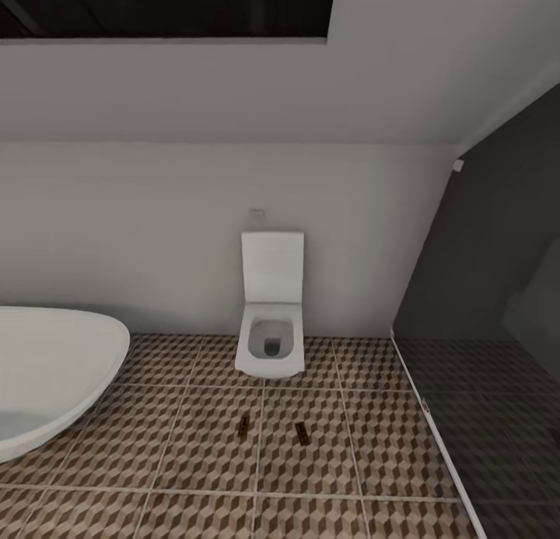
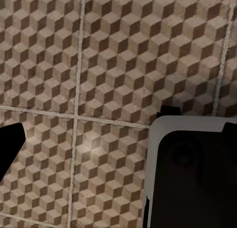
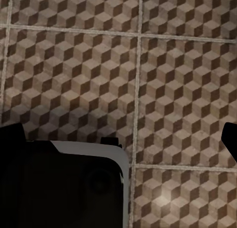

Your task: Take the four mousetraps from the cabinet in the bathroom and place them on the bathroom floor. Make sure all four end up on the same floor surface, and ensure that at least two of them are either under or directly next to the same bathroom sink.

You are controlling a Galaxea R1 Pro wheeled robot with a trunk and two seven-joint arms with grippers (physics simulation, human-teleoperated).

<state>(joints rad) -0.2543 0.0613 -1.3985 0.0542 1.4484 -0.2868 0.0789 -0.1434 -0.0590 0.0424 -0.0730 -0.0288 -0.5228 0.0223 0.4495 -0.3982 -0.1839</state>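
Left wrist cam: left tool [image 2: 118, 132] fingers spread wide apart, nothing between them, hanging over the bathroom floor [image 2: 123, 50]; pale-edged dark robot base [image 2: 192, 173] below it. Right wrist cam: right tool [image 3: 121, 134] likewise wide apart, nothing held, over the cube-pattern tiles, with the base beneath.

Head cam, near to far: two mousetraps lying flat on the floor tiles, one [image 1: 243, 425] just left of a grout line, the other [image 1: 302, 433] just right of it, near each other but not touching. They look small and dark from here; detail can't be made out. White oval bathtub [image 1: 54, 368] at the left edge, well apart from the traps. Square white toilet [image 1: 271, 321], lid up, against the back wall [image 1: 155, 236], beyond the traps. Dark glass partition [image 1: 482, 290] on the right.
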